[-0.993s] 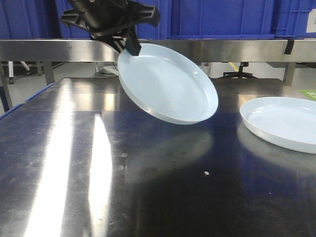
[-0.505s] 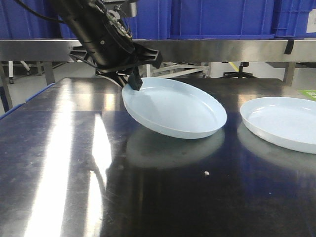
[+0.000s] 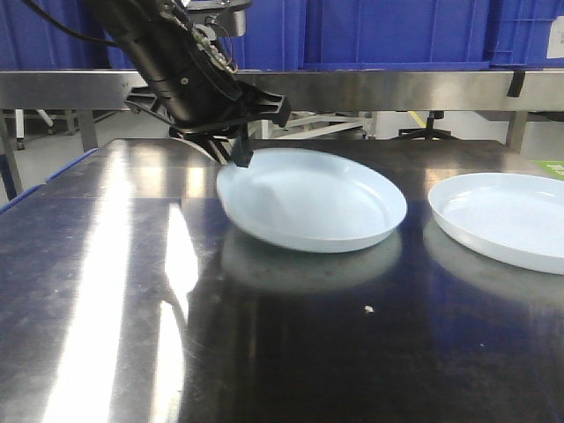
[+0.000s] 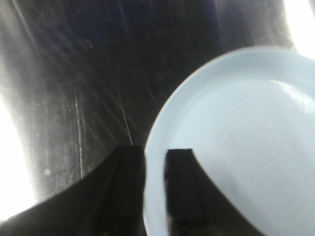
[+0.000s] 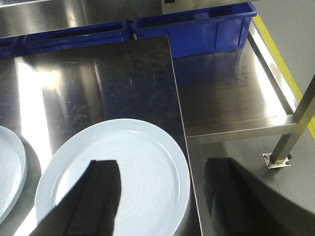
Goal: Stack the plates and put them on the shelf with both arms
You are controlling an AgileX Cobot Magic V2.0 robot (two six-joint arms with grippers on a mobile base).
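Observation:
Two pale blue-white plates are on the dark steel table. The left plate [image 3: 313, 211] lies almost flat near the table's middle, and my left gripper [image 3: 240, 157] is shut on its rear left rim. In the left wrist view the rim of that plate [image 4: 236, 132] runs between the two black fingers of the left gripper [image 4: 155, 189]. The right plate [image 3: 507, 216] lies flat and free at the right edge. My right gripper [image 5: 162, 194] hangs open above this right plate [image 5: 142, 162], one finger over the plate and the other past the table edge. The left plate [image 5: 7, 172] shows at that view's left border.
A steel shelf rail [image 3: 352, 88] runs across the back with blue crates [image 3: 397, 31] above it. In the right wrist view the table's side edge [image 5: 176, 98] drops to a lower steel surface [image 5: 231, 83] with a blue crate [image 5: 197, 27] and a steel leg [image 5: 295, 128].
The left arm came down with the plate. The plate went from steeply tilted in the air to almost flat on the table. The right plate stayed put.

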